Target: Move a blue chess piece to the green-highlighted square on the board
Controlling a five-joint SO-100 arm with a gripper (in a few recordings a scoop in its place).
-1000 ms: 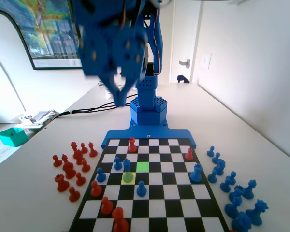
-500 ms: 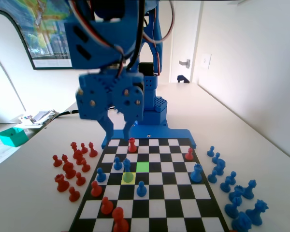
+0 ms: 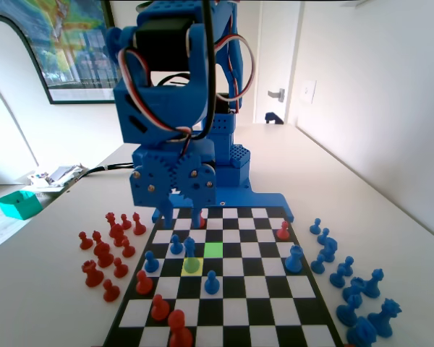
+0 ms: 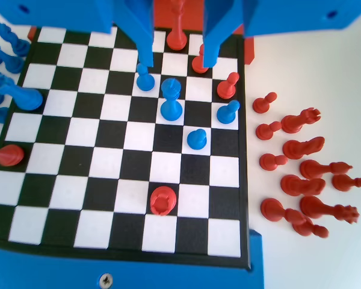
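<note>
Blue arm's hand [image 3: 182,214] held low over the board's [image 4: 228,208] far rows in the fixed view, jaws parted, nothing gripped, blue chess piece [image 3: 191,253] stood on the yellow square, green-highlighted square [image 3: 213,250] just right of it, red pieces [image 3: 105,249] grouped on the tabletop [image 3: 50,246] at left.

We see a blue arm [image 3: 175,108] made of hard plastic with a dull, a bit rough skin. The board [image 4: 96,174] is flat and smooth, and its white squares shine a little. The blue chess piece [image 4: 171,99] looks like smooth, shiny plastic. The red pieces [image 4: 301,180] shine the same way. The counter [image 3: 362,195] is white, smooth and dull.
</note>
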